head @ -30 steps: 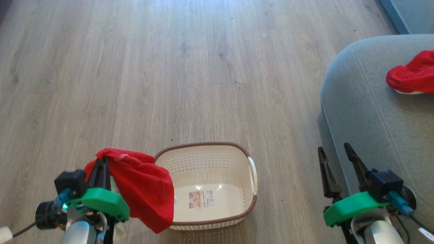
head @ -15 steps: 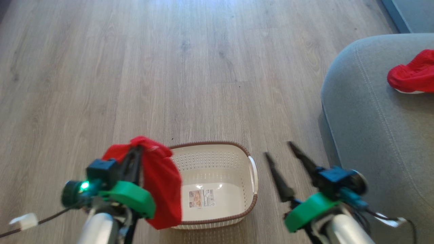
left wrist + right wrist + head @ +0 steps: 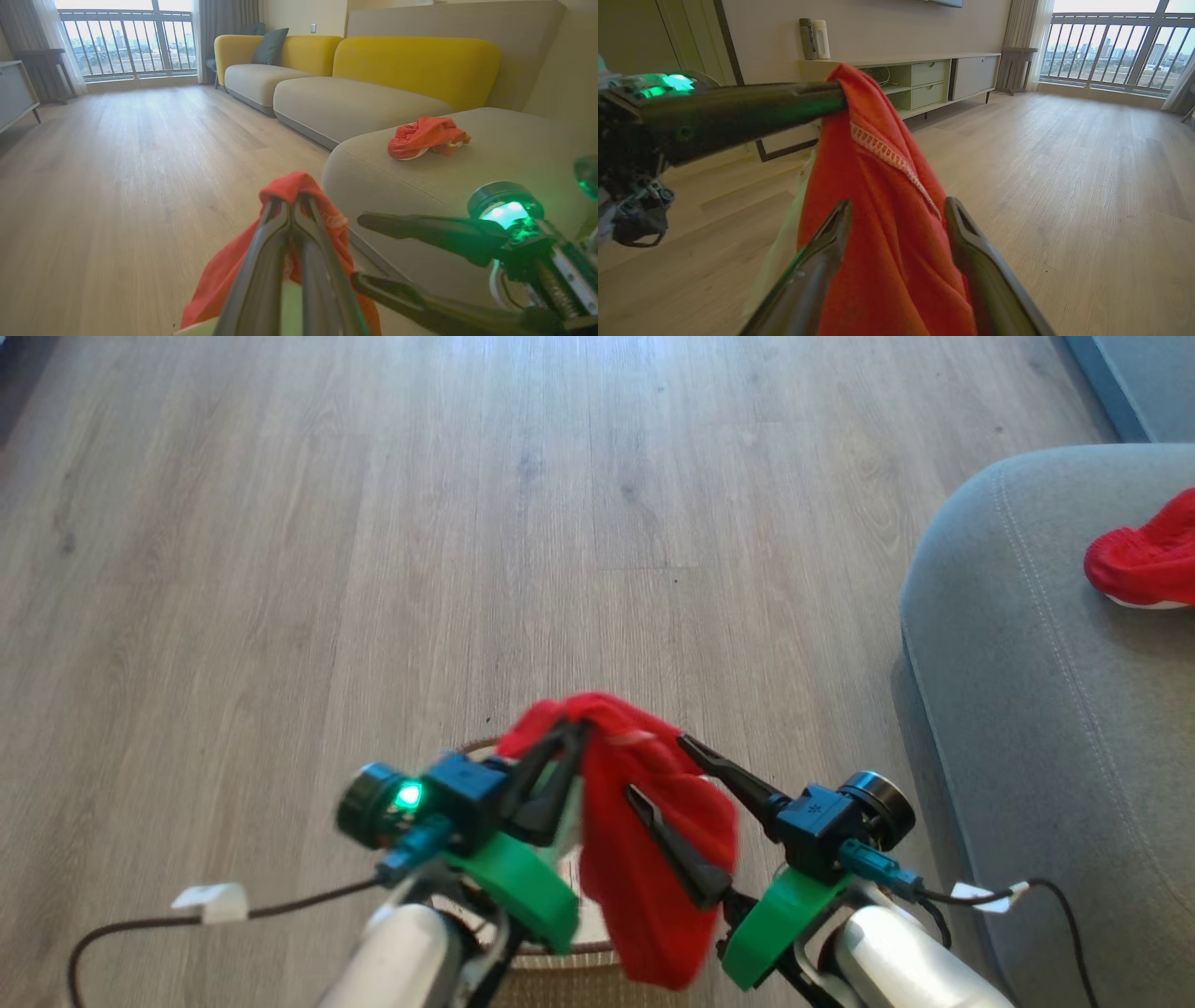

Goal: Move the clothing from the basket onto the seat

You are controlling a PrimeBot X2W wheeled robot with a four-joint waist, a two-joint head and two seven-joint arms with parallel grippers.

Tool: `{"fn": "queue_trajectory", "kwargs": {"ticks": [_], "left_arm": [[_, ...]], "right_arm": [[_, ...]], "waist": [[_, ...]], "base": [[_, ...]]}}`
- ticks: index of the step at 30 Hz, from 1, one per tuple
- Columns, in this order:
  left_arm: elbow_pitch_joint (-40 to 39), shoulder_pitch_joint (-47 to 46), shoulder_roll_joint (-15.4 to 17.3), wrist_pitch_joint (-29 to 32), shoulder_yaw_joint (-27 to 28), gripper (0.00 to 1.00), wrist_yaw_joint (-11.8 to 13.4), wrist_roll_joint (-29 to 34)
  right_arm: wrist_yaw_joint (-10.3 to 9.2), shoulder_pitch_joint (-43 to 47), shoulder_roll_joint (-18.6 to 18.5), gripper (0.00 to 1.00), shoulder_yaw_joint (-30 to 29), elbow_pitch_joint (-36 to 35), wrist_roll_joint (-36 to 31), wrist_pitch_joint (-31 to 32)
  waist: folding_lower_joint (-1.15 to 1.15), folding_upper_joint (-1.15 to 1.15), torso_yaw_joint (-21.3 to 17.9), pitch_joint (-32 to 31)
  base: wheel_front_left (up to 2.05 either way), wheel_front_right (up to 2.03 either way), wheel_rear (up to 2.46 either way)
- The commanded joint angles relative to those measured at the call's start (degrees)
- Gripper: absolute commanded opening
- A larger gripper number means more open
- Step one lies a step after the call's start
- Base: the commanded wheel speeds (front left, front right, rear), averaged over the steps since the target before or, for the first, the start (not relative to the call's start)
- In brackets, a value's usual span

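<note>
One garment (image 3: 1144, 565) lies on the seat (image 3: 1027, 709), my left pincer (image 3: 571, 733) clamps a second garment (image 3: 653, 868) above the basket (image 3: 565, 949), right pincer (image 3: 658, 765) wide open astride it, so I've that one left to deliver.

Pale wood planks cover the floor (image 3: 280, 523). Left wrist view: a yellow-backed sofa (image 3: 416, 60) at 1 o'clock, a bright balcony window (image 3: 126, 42) at 11 o'clock. Right wrist view: a low cabinet (image 3: 924, 74) lines the wall (image 3: 878, 28) at 12 o'clock.

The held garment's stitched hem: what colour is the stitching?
Whitish, against the red garment; clearest in the right wrist view.
</note>
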Motion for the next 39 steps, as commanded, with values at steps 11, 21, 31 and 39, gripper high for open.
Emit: {"fn": "queue_trajectory", "kwargs": {"ticks": [11, 21, 31, 39], "left_arm": [[-9.6, -3.3, -1.0, 3.5, -5.0, 0.0, -1.8, -1.1], [-6.6, -2.2, 0.0, 1.7, -3.6, 1.0, -0.7, -2.1], [1.7, -2.3, 0.1, -4.2, -3.7, 1.0, -0.9, -2.3], [6.1, -2.5, -0.7, -6.8, -4.7, 1.0, -0.8, -2.5]], "right_arm": [[0.4, -3.9, -1.9, 0.0, 4.4, 0.8, 5.1, -0.5], [0.4, -4.8, -3.7, 0.0, 5.5, -0.1, 9.6, -0.5], [0.4, -1.6, -6.2, 0.0, -3.8, -2.7, 8.9, -0.5], [0.4, 0.6, -7.6, 0.0, -9.7, -4.7, 7.4, -0.5]], "waist": [[0.0, 0.0, 0.7, -0.3], [0.0, 0.0, -1.3, 0.5], [0.0, 0.0, -5.8, 2.0], [0.0, 0.0, -12.0, 2.5]], "base": [[0.0, 0.0, 0.0], [0.0, 0.0, 0.0], [0.0, 0.0, 0.0], [0.0, 0.0, 0.0]]}}
